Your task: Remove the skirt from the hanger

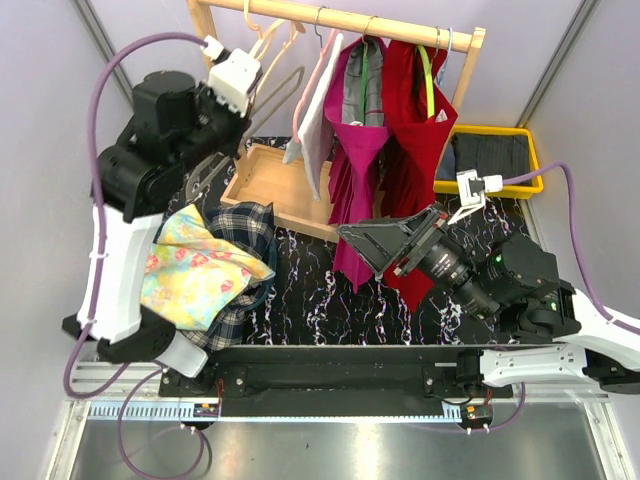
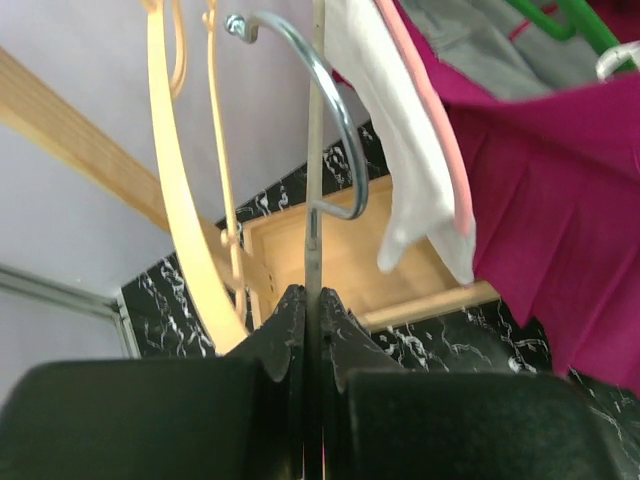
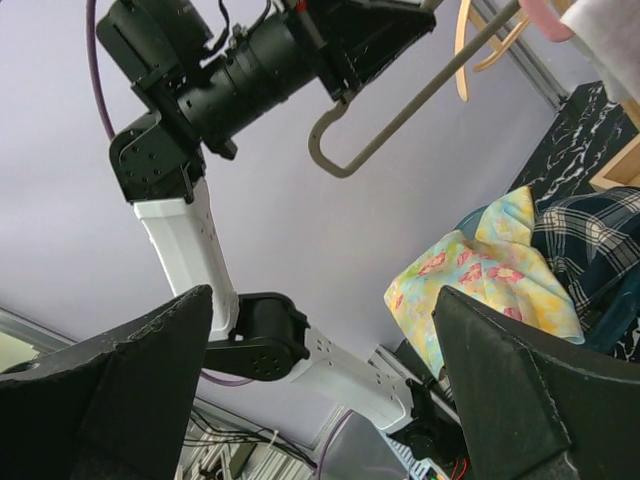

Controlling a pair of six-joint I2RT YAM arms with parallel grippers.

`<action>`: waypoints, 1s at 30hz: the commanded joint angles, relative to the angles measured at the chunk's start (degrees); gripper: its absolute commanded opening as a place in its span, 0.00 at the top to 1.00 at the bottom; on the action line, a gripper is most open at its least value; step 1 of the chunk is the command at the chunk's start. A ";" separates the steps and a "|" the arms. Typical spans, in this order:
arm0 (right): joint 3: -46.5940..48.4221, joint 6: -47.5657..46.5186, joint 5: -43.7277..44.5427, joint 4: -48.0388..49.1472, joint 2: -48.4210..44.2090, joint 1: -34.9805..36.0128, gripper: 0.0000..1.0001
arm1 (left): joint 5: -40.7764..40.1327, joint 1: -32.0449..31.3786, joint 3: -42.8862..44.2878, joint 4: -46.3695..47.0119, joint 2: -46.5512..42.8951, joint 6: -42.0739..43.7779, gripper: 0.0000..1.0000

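The left gripper is raised up by the wooden rail of the clothes rack, its fingers pressed tight on the thin wire neck of a grey hanger; in the left wrist view the metal hook curls just above the closed fingertips, and in the right wrist view the hanger's looped shoulder sticks out bare beyond them; the floral skirt lies well below that hand, off any hanger, heaped on a plaid garment on the black marbled table beside the left arm's white link; it touches neither gripper; the right gripper is spread wide with nothing between its fingers, and in the top view it points towards the rack with its tips just in front of the lower part of a magenta pleated skirt, which hangs from the rail; whether the tips touch that cloth I cannot tell; beside the magenta skirt hang a red garment on the right and a white garment with a pink edge on the left; a wooden tray sits under the rack; a yellow bin holding dark cloth stands at the far right
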 commanded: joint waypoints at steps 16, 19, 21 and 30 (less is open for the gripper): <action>-10.73 2.31 6.26 3.51 -9.75 0.41 0.00 | 8.12 8.51 10.14 22.90 14.92 2.39 1.00; -11.09 1.61 6.70 4.04 -10.02 0.33 0.00 | 8.91 8.60 11.46 24.22 16.94 2.92 1.00; -11.26 1.61 6.70 3.95 -10.19 0.33 0.00 | 10.22 8.60 12.60 25.53 17.91 2.57 1.00; -16.10 2.48 8.46 5.79 -13.97 0.33 0.00 | 14.01 8.60 12.96 35.03 21.95 2.40 1.00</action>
